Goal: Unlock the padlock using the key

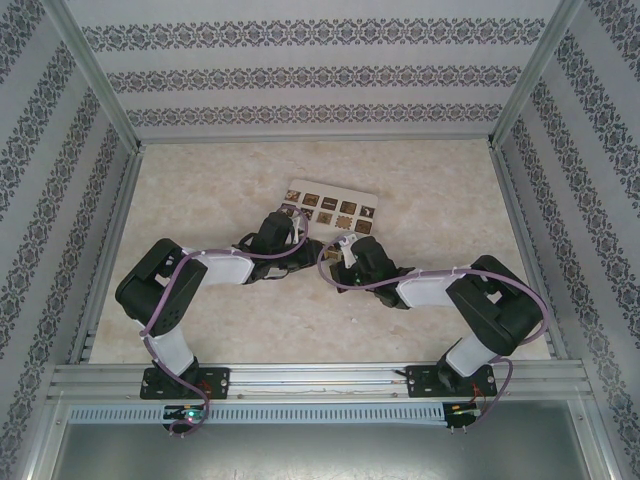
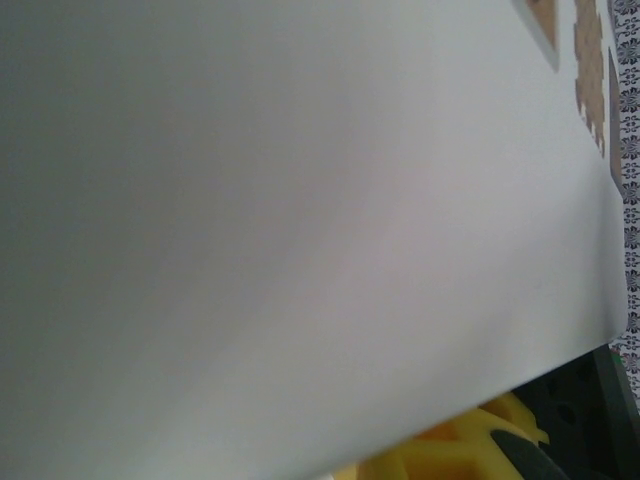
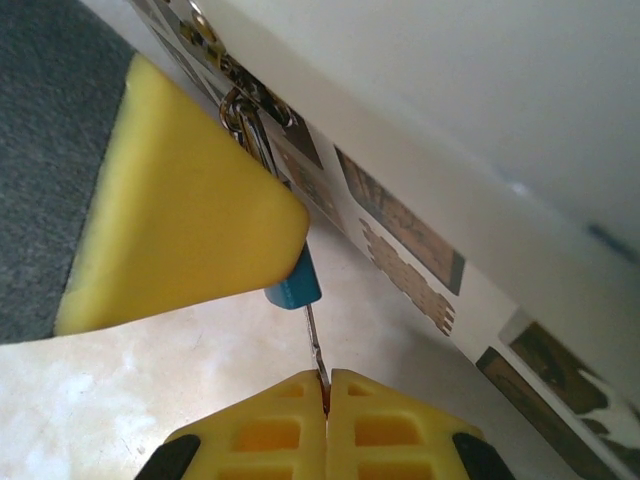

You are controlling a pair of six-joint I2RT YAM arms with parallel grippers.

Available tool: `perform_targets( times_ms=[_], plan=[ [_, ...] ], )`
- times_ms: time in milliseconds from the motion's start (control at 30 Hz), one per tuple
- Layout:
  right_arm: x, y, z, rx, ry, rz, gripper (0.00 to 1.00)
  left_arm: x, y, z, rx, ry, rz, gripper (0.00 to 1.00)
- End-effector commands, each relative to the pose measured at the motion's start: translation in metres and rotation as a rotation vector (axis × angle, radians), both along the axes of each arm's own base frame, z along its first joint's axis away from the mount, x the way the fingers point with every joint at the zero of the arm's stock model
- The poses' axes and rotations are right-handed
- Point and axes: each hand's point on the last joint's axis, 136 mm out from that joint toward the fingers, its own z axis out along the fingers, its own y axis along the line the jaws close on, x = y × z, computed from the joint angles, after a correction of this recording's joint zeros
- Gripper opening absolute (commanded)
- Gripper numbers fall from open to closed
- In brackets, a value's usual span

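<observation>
Right wrist, key (image 3: 314, 345) pointing up-frame into padlock (image 3: 295, 284), pinched by right end effector (image 3: 326, 386)

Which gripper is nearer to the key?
Right. The right gripper pinches the key at the padlock's base; the left gripper sits off to its left, against the cream box.

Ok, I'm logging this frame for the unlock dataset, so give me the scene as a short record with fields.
box: cream with brown tiles, on the table
padlock: blue body, hanging at the box's side by its silver shackle
key: thin metal shaft, reaching up to the padlock's underside
right gripper: shut on the key
left gripper: at the box; jaws not readable
</observation>
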Motion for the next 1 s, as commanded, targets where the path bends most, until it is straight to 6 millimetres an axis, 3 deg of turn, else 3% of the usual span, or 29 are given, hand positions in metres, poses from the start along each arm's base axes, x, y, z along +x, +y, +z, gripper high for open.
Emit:
perform_targets(
  times_ms=[0, 467, 967],
  plan=[
    [0.01, 0.008, 0.013, 0.012, -0.055, -0.001, 0.0, -0.002, -0.015, 0.031, -0.07, -0.032, -0.038, 0.19],
    [0.008, 0.009, 0.028, 0.058, -0.105, 0.017, 0.0, -0.004, -0.013, 0.028, -0.051, -0.02, -0.038, 0.19],
    [-0.011, 0.001, 0.0, 0.011, -0.014, 0.042, 0.0, -0.002, -0.012, 0.029, -0.058, -0.026, -0.022, 0.2]
  ],
)
